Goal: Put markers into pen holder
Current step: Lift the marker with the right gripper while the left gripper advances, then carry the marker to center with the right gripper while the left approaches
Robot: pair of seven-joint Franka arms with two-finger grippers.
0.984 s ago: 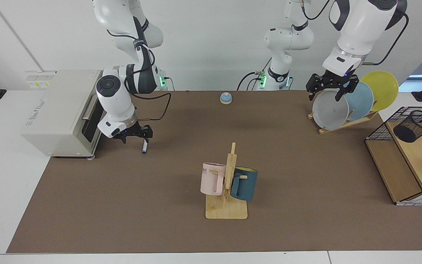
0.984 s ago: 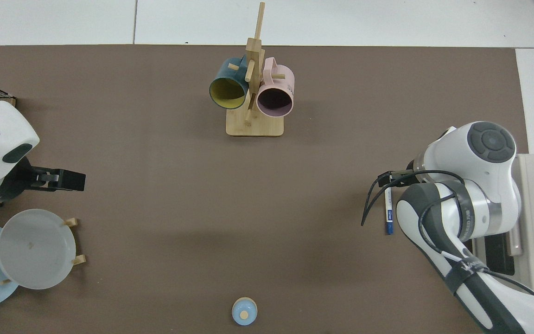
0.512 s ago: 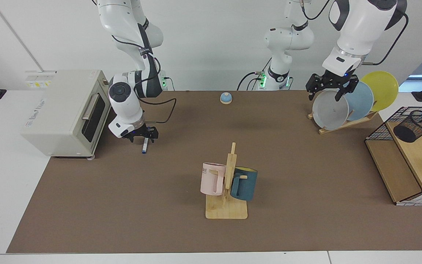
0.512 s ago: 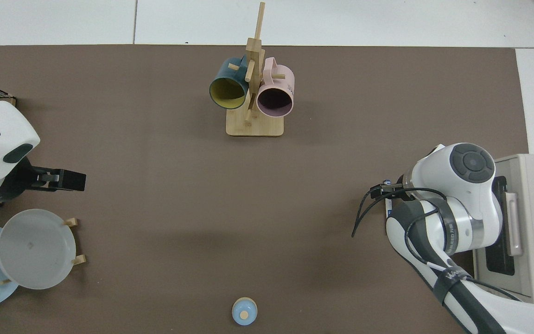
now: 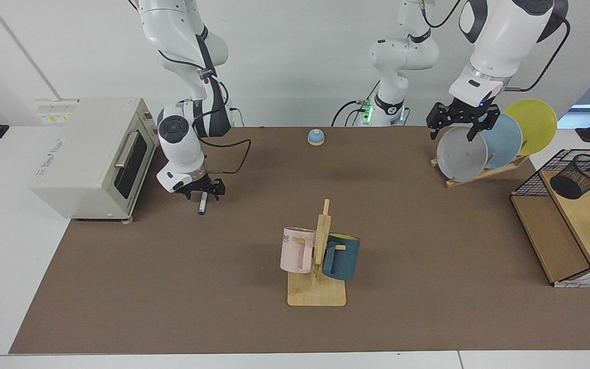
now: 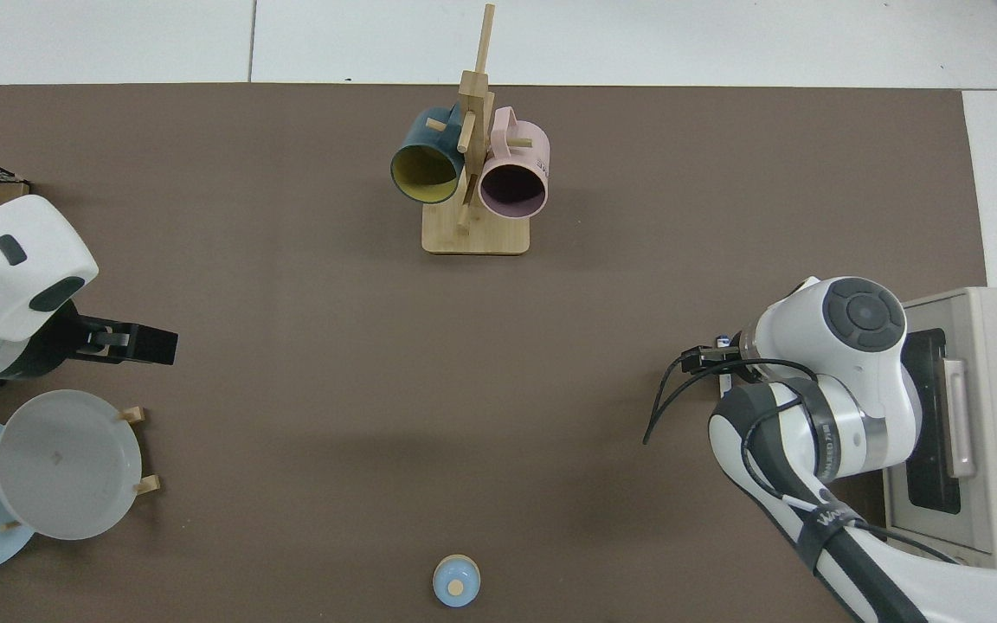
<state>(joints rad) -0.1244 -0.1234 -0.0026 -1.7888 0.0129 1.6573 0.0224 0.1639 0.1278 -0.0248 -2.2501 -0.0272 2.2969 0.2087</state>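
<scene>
Right claw (image 5: 203,192) low over the table (image 5: 172,287) beside the toaster oven (image 5: 90,154), fingers open over the marker (image 5: 202,204), which lies on the table. Left claw (image 5: 459,123) waits above the plate rack (image 5: 479,171), fingers spread, empty. Pen holder (image 5: 580,176) on the wire rack's shelf (image 5: 589,220)
</scene>
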